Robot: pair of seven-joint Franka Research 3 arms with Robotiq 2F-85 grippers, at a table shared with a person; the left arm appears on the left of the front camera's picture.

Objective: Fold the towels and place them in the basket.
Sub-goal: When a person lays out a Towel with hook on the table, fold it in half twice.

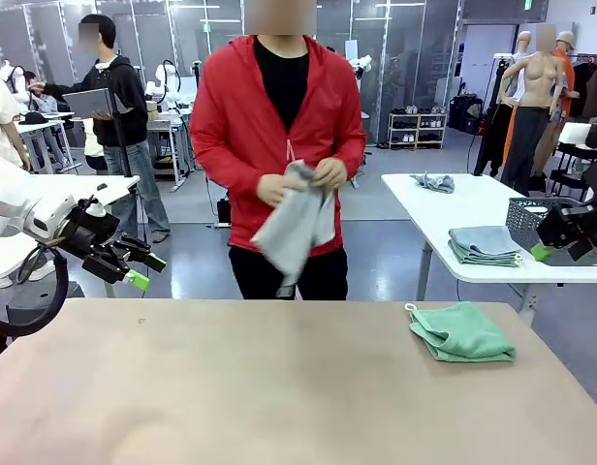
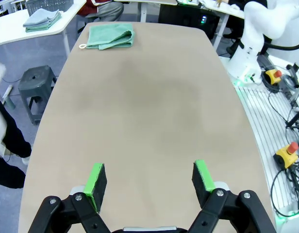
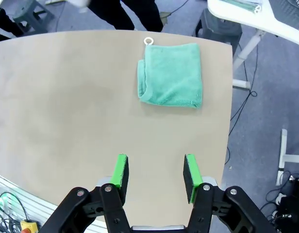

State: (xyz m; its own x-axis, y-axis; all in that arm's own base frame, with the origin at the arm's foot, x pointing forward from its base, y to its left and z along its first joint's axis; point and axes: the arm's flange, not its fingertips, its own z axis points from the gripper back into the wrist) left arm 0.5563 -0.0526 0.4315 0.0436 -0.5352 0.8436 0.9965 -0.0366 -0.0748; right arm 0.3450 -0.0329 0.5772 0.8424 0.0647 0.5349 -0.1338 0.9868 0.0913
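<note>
Left gripper point(image 2: 148, 171): jaws spread wide, empty, hanging over the bare tan tabletop point(image 2: 140, 107). Right gripper point(image 3: 156, 169): gap narrower than the left's, also empty, touching nothing. Mint green terry-cloth towel point(image 3: 171, 73), folded into a soft rectangle with a white loop at one corner, lies at the table's far right corner. The front view adds: person in a red jacket point(image 1: 279, 107) holds the light grey towel point(image 1: 294, 231) off the table; dark grey wire-mesh basket point(image 1: 526, 215) sits on a white side table point(image 1: 444, 208), beside a stack of folded towels point(image 1: 485, 245).
</note>
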